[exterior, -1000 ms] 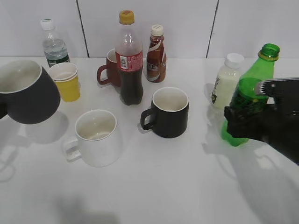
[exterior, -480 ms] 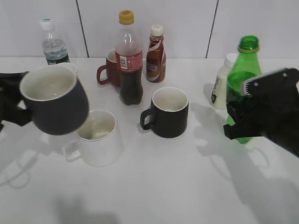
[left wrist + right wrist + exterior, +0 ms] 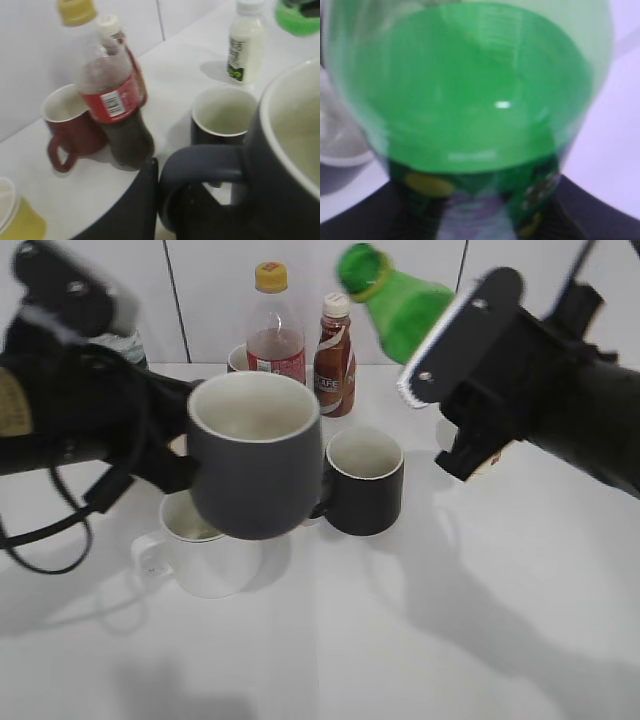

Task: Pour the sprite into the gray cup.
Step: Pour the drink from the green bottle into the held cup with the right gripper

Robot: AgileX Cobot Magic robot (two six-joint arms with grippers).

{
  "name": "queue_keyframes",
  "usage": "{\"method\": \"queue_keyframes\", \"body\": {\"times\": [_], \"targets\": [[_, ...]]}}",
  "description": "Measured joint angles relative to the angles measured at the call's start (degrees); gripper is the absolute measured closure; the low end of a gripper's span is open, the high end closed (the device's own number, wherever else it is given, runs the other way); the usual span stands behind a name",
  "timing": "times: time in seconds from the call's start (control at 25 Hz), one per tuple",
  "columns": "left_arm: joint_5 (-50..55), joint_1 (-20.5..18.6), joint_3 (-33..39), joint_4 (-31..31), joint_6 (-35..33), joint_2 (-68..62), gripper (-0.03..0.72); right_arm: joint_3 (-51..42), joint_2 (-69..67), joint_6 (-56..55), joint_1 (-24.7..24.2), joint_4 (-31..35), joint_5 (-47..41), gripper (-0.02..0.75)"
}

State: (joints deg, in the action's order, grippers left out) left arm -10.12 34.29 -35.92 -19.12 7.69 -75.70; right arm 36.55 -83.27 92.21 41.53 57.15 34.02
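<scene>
Gray cup (image 3: pixel 256 472) held aloft, empty, green sprite (image 3: pixel 400 300) tilted above

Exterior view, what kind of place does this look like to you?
Probably a lab tabletop staged for pouring trials rather than a home kitchen: a plain white table against white wall tiles, crowded with drinks and mugs like the cola bottle and white mug.

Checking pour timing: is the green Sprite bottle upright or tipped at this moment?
Tipped. The sprite leans up and left in the right gripper, its capped mouth high, right of the gray cup rim. No liquid stream shows.
</scene>
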Motion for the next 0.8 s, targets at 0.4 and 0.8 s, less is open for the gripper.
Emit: {"method": "queue_keyframes", "body": {"times": [0.4,0.8], "targets": [[5.1,4.39,-4.35,0.78,0.0,-3.8,0.635,2.48,0.0,21.94,3.22,-2.82,6.38,0.379],[8.32,4.44,-4.41,0.91,0.0,-1.37,0.635,2.48,0.0,30.38,3.22,-5.14,8.81,0.379]]}}
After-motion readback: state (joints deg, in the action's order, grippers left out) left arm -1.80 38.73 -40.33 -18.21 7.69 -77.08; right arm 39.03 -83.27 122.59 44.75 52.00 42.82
